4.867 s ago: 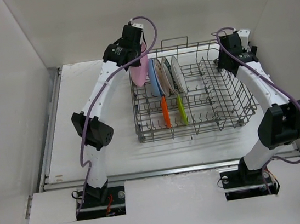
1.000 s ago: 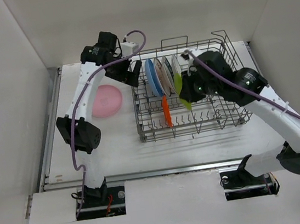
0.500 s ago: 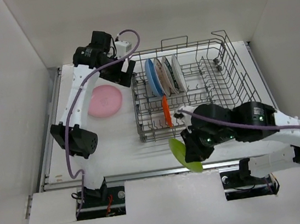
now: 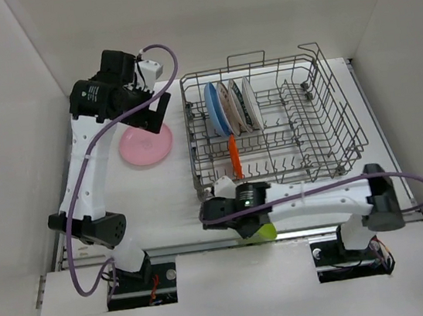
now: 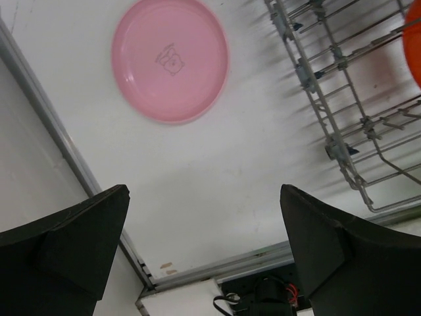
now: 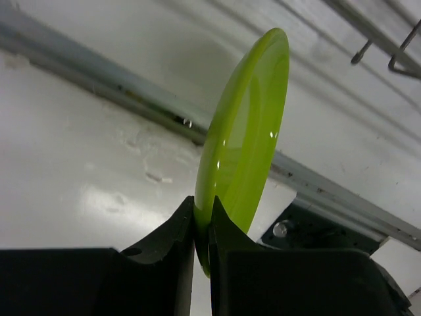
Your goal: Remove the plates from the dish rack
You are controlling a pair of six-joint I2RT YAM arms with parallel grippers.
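Note:
The grey wire dish rack [image 4: 324, 124] holds a blue plate [image 4: 214, 111], three white plates [image 4: 230, 106] and a small orange plate [image 4: 234, 157], all on edge. A pink plate [image 4: 146, 145] lies flat on the table left of the rack. My left gripper [image 5: 204, 224] hangs open above the table near the pink plate [image 5: 170, 59], with nothing between its fingers. My right gripper [image 6: 202, 220] is shut on the rim of the yellow-green plate [image 6: 247, 138], held on edge over the table's front edge; in the top view that plate [image 4: 263, 233] peeks out from under the right arm.
A metal rail [image 6: 118, 85] runs along the table's front edge under the right gripper. The rack's near left corner [image 5: 342, 151] stands right of the left gripper. White walls enclose the table on three sides. The arm bases [image 4: 140, 280] sit at the near edge.
My right arm has lifted the yellow-green plate out of the rack and swung it down to the table's front edge. My left arm has drawn back left, away from the rack, and its gripper has opened.

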